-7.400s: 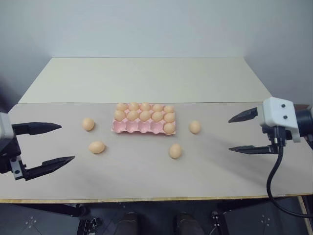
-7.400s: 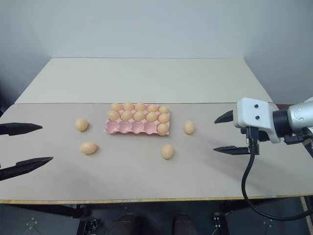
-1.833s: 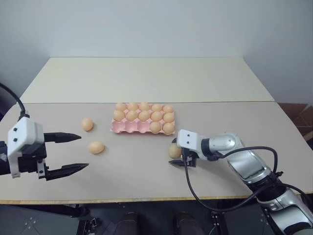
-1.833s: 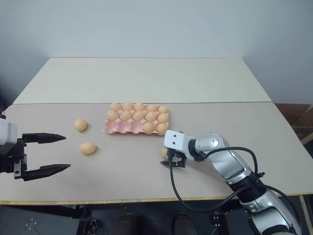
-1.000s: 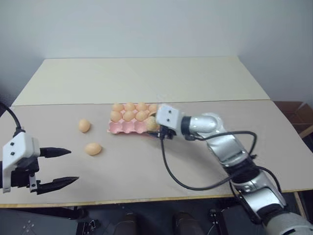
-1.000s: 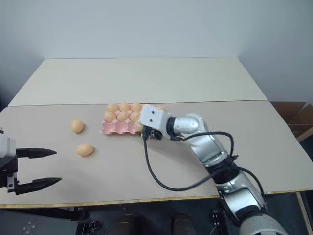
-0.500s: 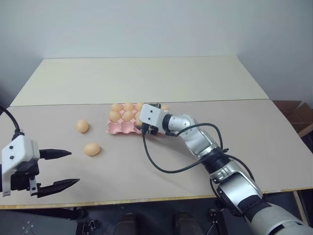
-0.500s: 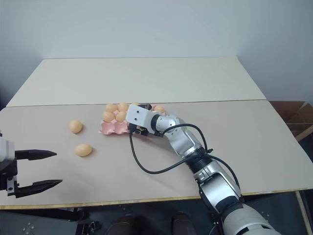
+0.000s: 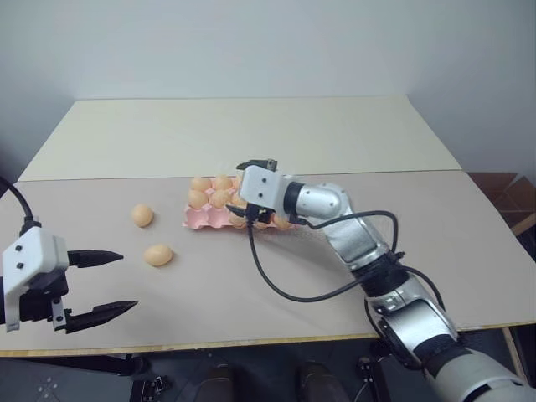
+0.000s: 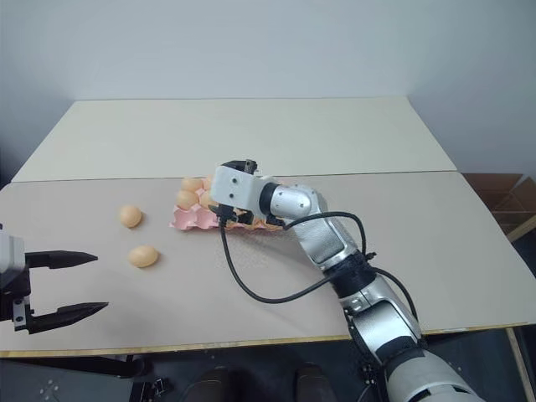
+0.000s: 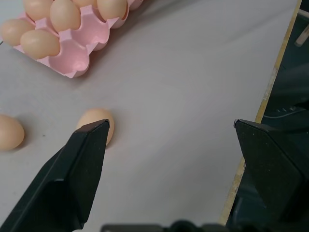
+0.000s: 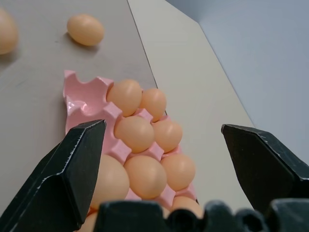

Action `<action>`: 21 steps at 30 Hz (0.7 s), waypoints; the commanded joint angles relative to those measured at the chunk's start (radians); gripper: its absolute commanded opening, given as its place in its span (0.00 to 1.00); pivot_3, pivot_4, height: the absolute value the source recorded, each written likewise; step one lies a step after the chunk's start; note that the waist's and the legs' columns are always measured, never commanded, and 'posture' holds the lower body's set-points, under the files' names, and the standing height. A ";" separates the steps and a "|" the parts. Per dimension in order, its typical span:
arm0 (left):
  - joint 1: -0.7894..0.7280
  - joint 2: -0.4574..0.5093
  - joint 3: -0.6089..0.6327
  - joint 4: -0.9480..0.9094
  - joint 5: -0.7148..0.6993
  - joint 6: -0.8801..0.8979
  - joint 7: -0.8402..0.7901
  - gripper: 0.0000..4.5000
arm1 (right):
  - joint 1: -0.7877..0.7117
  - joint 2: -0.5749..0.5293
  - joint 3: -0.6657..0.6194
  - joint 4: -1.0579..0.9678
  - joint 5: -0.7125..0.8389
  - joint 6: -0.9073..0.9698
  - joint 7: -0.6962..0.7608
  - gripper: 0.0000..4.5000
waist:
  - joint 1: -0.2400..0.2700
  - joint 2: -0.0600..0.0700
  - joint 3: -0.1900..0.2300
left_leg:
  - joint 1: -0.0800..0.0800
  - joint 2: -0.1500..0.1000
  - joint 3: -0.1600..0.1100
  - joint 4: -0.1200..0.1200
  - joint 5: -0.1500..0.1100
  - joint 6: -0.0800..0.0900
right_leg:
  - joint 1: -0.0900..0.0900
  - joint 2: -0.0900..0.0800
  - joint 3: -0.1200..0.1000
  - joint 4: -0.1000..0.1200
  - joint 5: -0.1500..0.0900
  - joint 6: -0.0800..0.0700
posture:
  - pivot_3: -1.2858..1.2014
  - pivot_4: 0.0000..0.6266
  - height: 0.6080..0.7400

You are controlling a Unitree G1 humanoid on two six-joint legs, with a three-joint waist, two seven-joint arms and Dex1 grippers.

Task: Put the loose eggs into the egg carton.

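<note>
Pink carton (image 9: 203,219) sits mid-table, and the right gripper (image 12: 164,145) hangs right over it, jaws spread wide with nothing between them. From the wrist camera you can see eggs packed under the fingers and bare cups at the carton's end nearest the loose ones. That end looks like the only room left.

Two loose eggs wait on the bare tabletop. Taking the carton as the clock centre in the head view, the far egg (image 9: 141,216) lies at about nine o'clock, near the carton but apart from it, and the near egg (image 9: 157,255) sits at about eight o'clock, further toward the table's front edge.

Down at the front left, the left gripper (image 9: 102,283) hovers above the table, jaws wide and empty, with the near egg just ahead of one black finger (image 11: 79,166) in its wrist view.

Now the risks. The right fingers are low among seated eggs; a sideways pull-out could clip one and roll it from its cup. On the left, an off-centre closing would nudge that smooth near egg, and it could roll toward the table's front edge. Squeezing too hard could crack it.
</note>
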 commanded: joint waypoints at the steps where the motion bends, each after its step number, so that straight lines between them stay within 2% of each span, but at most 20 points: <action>1: -0.011 0.015 0.011 -0.002 -0.012 -0.004 -0.002 1.00 | 0.014 -0.038 -0.067 -0.153 0.047 0.073 0.037 0.99 | 0.000 0.000 0.000 | 0.000 0.000 0.000 0.000 0.000 0.000 | 0.000 0.000 0.000 0.000 0.000 0.000 | 0.52 0.24 1.00; 5: -0.002 0.012 0.017 0.000 -0.002 -0.007 -0.006 1.00 | 0.070 -0.140 -0.184 -0.352 0.216 0.263 0.163 0.99 | 0.004 0.000 0.000 | -0.001 0.000 0.000 0.000 0.000 0.000 | 0.000 0.000 0.000 -0.001 0.000 0.000 | 0.52 0.24 1.00; 9: 0.028 0.003 0.030 0.000 0.023 -0.019 -0.007 1.00 | 0.148 -0.340 -0.330 -0.498 0.428 0.424 0.338 0.99 | 0.016 0.000 0.000 | -0.001 0.000 -0.001 0.000 0.000 0.000 | 0.001 -0.002 -0.002 -0.002 0.000 0.000 | 0.52 0.24 1.00; 13: 0.040 -0.011 0.032 -0.004 0.038 -0.027 0.014 1.00 | 0.231 -0.519 -0.454 -0.545 0.599 0.491 0.471 0.99 | 0.020 0.000 0.000 | 0.001 0.000 -0.001 0.000 0.000 0.000 | 0.003 -0.001 -0.001 -0.002 0.000 0.000 | 0.52 0.24 1.00; 17: 0.048 -0.024 0.024 -0.010 0.057 -0.029 0.037 1.00 | 0.304 -0.649 -0.510 -0.546 0.654 0.485 0.526 0.99 | 0.018 0.000 0.000 | 0.002 0.001 0.000 0.000 0.000 0.000 | 0.003 0.000 0.000 -0.002 0.000 0.000 | 0.52 0.24 1.00; 21: 0.054 -0.034 0.015 -0.014 0.075 -0.035 0.063 1.00 | 0.357 -0.711 -0.517 -0.554 0.667 0.457 0.534 0.99 | 0.020 0.000 0.000 | 0.002 0.000 0.001 0.000 0.000 0.000 | 0.003 0.000 0.000 -0.002 0.000 0.000 | 0.52 0.24 1.00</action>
